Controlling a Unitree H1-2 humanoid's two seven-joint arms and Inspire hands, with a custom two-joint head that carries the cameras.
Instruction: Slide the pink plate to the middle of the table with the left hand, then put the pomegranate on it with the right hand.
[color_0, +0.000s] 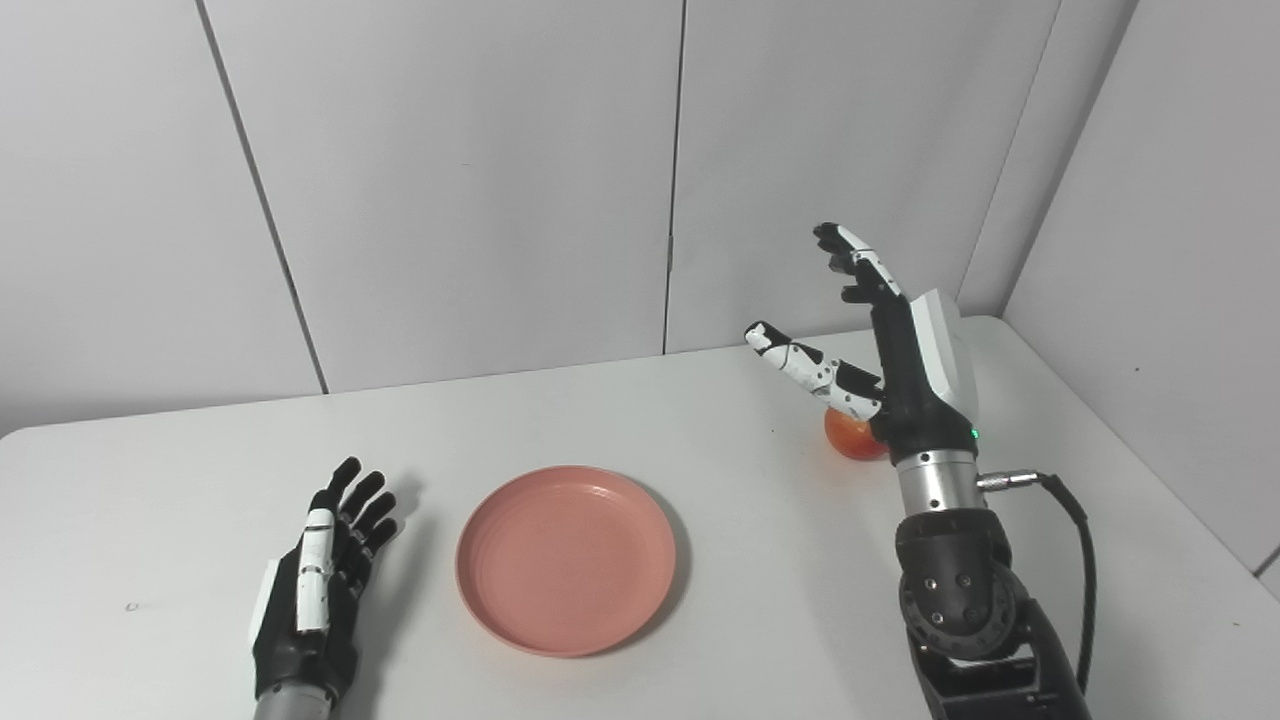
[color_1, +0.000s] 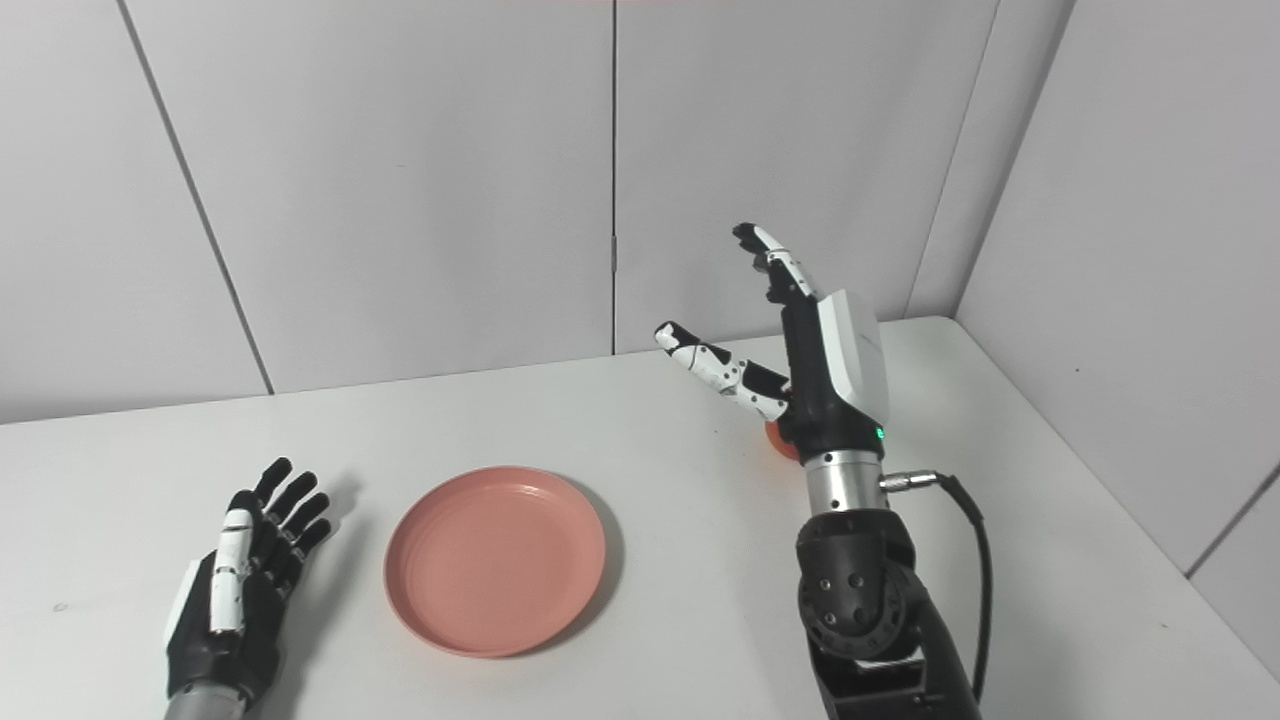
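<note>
Nearest, left hand (color_0: 318, 590) flat on the white table (color_0: 180, 480), fingers spread and empty, pink plate (color_0: 566, 560) just beside its fingertips; farther back, right hand (color_0: 885, 345) raised, fingers wide apart, holding nothing, pomegranate (color_0: 852, 436) on the table below its thumb.

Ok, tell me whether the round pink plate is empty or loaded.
Empty: the round pink plate shows only its bare ridged inside; nothing lies on it.

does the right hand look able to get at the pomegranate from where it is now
Probably yes. The right hand hovers open just above the pomegranate, which sits alone on the table, with nothing between them; the pink plate lies well aside.
</note>
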